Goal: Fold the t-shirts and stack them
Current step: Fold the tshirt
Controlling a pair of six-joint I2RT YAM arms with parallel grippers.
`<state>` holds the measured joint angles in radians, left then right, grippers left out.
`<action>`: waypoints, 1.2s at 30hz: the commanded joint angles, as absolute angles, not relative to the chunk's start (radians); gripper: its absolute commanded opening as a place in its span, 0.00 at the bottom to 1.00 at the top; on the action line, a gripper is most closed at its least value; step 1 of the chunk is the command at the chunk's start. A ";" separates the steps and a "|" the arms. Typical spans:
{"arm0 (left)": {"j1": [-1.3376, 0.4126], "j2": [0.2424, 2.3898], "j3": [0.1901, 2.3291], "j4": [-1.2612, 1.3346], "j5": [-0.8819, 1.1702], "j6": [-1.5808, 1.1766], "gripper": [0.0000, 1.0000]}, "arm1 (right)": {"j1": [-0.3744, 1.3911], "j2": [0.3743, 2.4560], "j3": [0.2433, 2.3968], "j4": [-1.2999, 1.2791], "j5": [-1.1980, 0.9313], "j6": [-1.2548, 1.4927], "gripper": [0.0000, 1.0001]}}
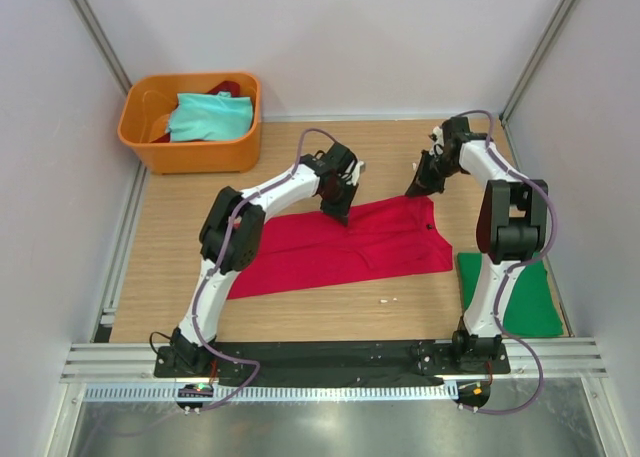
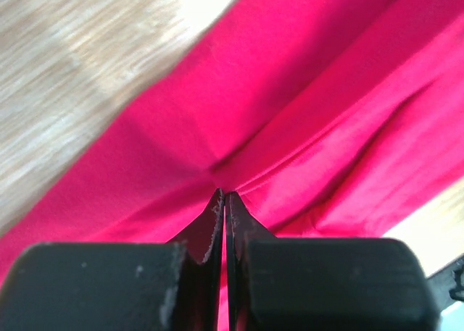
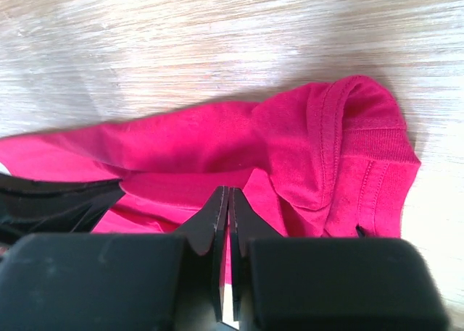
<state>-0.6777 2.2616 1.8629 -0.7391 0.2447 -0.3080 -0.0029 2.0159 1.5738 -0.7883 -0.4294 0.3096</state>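
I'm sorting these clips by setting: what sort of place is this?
Probably a lab test cell, not a home: a wooden tabletop boxed in by plain white panels on aluminium framing, with two robot arms bolted at its near edge, working a red t-shirt.

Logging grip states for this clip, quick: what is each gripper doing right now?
Left gripper: closed, pinching the red t-shirt.
Right gripper: closed over the same shirt; whether it grips cloth cannot be told.

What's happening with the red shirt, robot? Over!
Left gripper shut, pinching red t-shirt. Right gripper shut over its edge, grip unclear. Green t-shirt lies by right base, teal t-shirt in orange tub. Nothing in the way.
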 commanded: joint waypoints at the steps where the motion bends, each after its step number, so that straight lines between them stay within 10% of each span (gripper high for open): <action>1: -0.669 2.270 1.914 -0.801 0.189 -0.325 0.03 | -0.005 2.022 1.634 -0.799 -0.423 0.288 0.10; 5: -0.666 2.235 1.921 -0.837 0.008 -0.333 0.25 | -0.005 2.013 1.678 -0.833 -0.318 0.325 0.35; 9: -0.655 2.174 1.918 -0.883 -0.087 -0.313 0.39 | -0.005 1.930 1.674 -0.912 -0.239 0.331 0.39; 36: 0.037 1.416 1.030 -0.827 0.273 -0.439 0.37 | -0.014 1.755 1.209 -0.796 -0.333 0.261 0.33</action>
<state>-0.0231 1.4956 1.0641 -0.8413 0.2043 -0.4126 -0.0074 1.7508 1.2076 -0.8188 -0.3347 0.2821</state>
